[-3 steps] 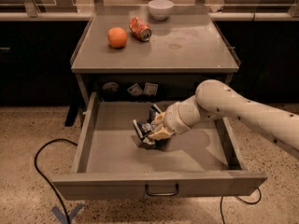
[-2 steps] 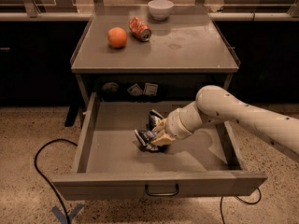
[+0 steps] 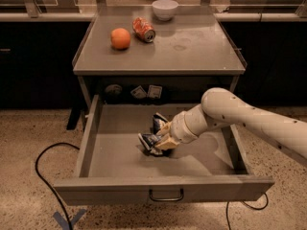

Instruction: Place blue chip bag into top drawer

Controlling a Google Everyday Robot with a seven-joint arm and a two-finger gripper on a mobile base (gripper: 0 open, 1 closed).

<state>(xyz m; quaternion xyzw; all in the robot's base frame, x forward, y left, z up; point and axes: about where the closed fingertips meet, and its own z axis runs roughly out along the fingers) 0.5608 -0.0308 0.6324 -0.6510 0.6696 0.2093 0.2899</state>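
Note:
The top drawer (image 3: pixel 100 143) of the grey cabinet is pulled wide open, with its flat front panel and small loop handle (image 3: pixel 166 195) toward me. The blue chip bag (image 3: pixel 152 139), crumpled and dark blue, is low over the middle of the drawer floor, at or just above it. My gripper (image 3: pixel 159 137) reaches in from the right, down inside the drawer, and is opening at the bag. The white forearm (image 3: pixel 230 116) crosses over the drawer's right side.
On the cabinet top (image 3: pixel 192 47) lie an orange (image 3: pixel 120 38), a tipped red-orange soda can (image 3: pixel 144 29) and a white bowl (image 3: pixel 165 9) at the back. A black cable (image 3: pixel 43 176) runs on the floor at the left. Dark counters stand on both sides.
My gripper with the bag has sunk a little lower into the drawer and shifted slightly toward the front. The drawer and the things on top have not moved.

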